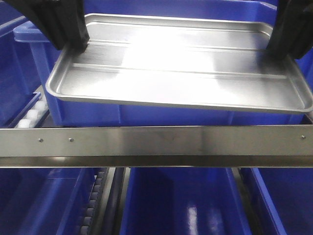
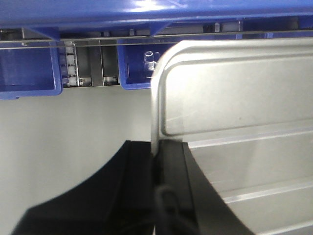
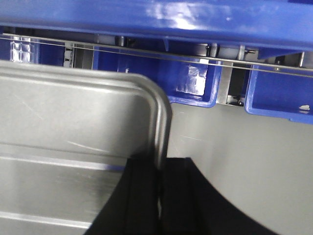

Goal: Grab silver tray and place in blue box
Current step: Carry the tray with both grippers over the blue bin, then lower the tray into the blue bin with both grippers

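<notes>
At the left end of the silver tray, the left tool reaches down from the top left corner of the front view. It slants inward, and its black jaws are pinched narrow on the tray's left rim. In the left wrist view one jaw sits outside that rim and the other inside on the tray floor, with the metal edge clamped between them. The arm behind the tool is cut off by the frame, so its pose above the wrist cannot be made out. The tray itself is lifted by its two short ends and tilts slightly, the near long edge lower than the far one. Its two long ridges run across the floor, partly washed out by glare. Directly under and behind the tray is the blue box. The tray's near edge overhangs the box's front wall, and whether the far edge touches the box rim is hidden. Below the tray, a steel rail crosses the whole front view, with lower blue bins beneath it, cropped at the bottom. At the right end of the tray, the right tool mirrors the left one. It descends from the top right corner with its jaws closed narrow on the right rim, as the right wrist view shows, and its arm is likewise out of frame.
</notes>
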Controlling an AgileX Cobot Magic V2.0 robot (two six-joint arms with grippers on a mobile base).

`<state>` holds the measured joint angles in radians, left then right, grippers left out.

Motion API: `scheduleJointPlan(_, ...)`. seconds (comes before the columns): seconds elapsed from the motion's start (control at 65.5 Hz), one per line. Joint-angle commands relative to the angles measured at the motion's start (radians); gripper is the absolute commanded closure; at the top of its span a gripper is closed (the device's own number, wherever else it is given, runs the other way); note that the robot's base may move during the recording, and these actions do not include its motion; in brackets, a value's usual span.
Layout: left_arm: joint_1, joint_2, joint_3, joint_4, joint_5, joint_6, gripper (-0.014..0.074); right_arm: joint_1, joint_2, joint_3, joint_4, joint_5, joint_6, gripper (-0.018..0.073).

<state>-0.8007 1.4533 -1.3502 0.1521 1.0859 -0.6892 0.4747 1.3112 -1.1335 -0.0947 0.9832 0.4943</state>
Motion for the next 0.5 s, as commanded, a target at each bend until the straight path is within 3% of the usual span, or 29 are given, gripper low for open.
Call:
scheduleJointPlan(0.0,0.008,-0.036,-0.026,0.068,0.015,0.003,0.0701,-0.011,-0.029,-0.031,-0.083,0.004,-0.012,0.0490)
scheduleJointPlan(0.489,0.008,-0.042,-0.067,0.052,0.010,0.005,0.0701,-0.011,-0.090,-0.034,-0.084,0.003,-0.042,0.0490)
